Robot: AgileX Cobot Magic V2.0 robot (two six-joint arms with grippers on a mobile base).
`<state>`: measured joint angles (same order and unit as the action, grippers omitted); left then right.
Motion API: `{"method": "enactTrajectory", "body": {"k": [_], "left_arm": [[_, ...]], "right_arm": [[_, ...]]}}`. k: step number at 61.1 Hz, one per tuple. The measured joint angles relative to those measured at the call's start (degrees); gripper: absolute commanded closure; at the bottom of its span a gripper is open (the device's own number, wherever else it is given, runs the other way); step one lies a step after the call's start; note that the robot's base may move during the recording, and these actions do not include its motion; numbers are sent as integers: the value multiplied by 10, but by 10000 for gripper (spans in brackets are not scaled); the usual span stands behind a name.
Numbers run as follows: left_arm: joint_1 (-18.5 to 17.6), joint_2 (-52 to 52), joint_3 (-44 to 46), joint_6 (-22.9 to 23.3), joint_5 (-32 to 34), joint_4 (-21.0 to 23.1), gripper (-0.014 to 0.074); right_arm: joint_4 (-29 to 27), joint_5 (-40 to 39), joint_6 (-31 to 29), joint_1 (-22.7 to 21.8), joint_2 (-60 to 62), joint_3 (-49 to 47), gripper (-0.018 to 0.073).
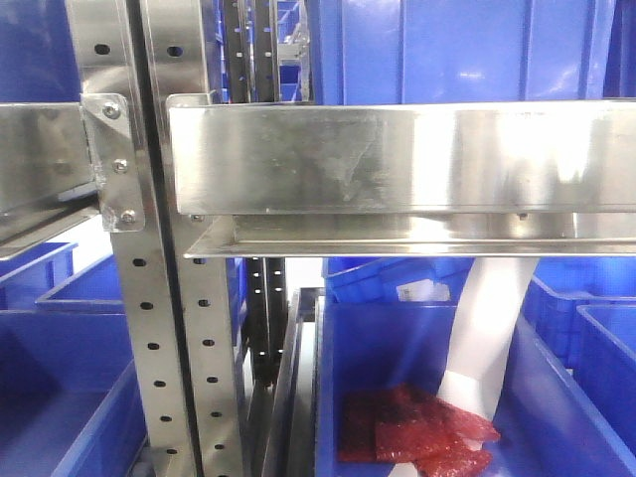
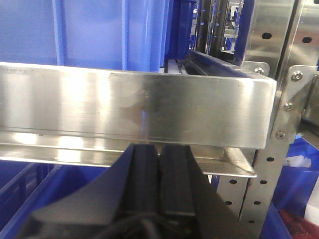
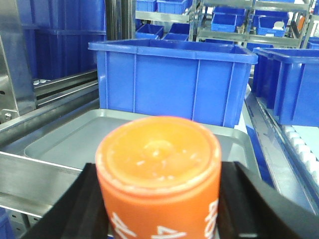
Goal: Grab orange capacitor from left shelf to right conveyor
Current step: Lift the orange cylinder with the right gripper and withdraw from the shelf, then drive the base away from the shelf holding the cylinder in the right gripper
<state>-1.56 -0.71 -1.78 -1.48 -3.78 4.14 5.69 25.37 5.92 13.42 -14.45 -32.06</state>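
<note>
In the right wrist view my right gripper (image 3: 160, 199) is shut on the orange capacitor (image 3: 158, 159), a can with a flat top and white print on its side. The black fingers (image 3: 79, 204) press on both sides of it. It is held upright over the near edge of a flat silver metal tray (image 3: 60, 139). In the left wrist view my left gripper (image 2: 159, 152) is shut and empty, its pads together just in front of the left shelf's wide steel rail (image 2: 139, 104). The shelf rail also shows in the front view (image 1: 397, 159). The conveyor shows at the right edge of the right wrist view.
A large blue bin (image 3: 169, 79) stands behind the tray, with more bins at the right (image 3: 294, 84). In the front view, red crinkled packets (image 1: 417, 427) lie in a blue bin (image 1: 378, 348) under the rail, a white strip (image 1: 487, 338) hangs into it, and a perforated upright (image 1: 149, 298) stands at the left.
</note>
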Motion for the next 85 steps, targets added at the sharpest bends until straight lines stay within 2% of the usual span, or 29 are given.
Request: {"method": "enactTrajectory", "body": {"k": [85], "left_arm": [[0, 0, 0, 0, 0, 0, 723]], "right_arm": [[0, 1, 0, 0, 0, 0, 491]]}}
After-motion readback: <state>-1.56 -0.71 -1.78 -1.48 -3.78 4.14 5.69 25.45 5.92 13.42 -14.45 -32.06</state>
